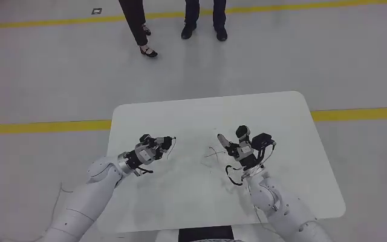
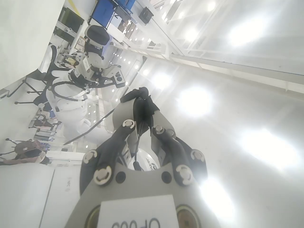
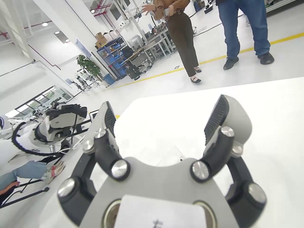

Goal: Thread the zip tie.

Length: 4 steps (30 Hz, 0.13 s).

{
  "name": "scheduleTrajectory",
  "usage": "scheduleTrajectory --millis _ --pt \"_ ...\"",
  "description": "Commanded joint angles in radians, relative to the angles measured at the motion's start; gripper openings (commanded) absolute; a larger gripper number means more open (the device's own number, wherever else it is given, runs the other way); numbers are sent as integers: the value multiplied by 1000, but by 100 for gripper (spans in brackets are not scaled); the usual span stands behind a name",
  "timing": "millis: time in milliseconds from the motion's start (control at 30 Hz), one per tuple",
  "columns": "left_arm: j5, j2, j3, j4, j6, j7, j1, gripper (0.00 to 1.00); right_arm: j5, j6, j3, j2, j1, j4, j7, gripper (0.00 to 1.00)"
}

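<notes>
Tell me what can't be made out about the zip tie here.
Clamped part of the zip tie: left wrist view, covered by the left gripper.
Its free end: top view, too thin.
Thin line on the table by the right gripper: top view, too small to identify.

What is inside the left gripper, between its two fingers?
A thin black plastic zip tie is pinched in the left gripper, and a length of it trails out behind the grip. The stretch inside the grip itself is covered.

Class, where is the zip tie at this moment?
The zip tie is pinched in the shut left gripper, held over the left half of the white table in the top view, apart from the open right gripper.
</notes>
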Motion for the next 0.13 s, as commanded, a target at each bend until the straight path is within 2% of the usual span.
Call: scheduleTrajectory --millis 0,100 --pt "0 0 0 0 0 0 0 0 0 0 0 0 0 0 0 100" --pt "0 0 0 0 0 0 0 0 0 0 0 0 0 0 0 100"
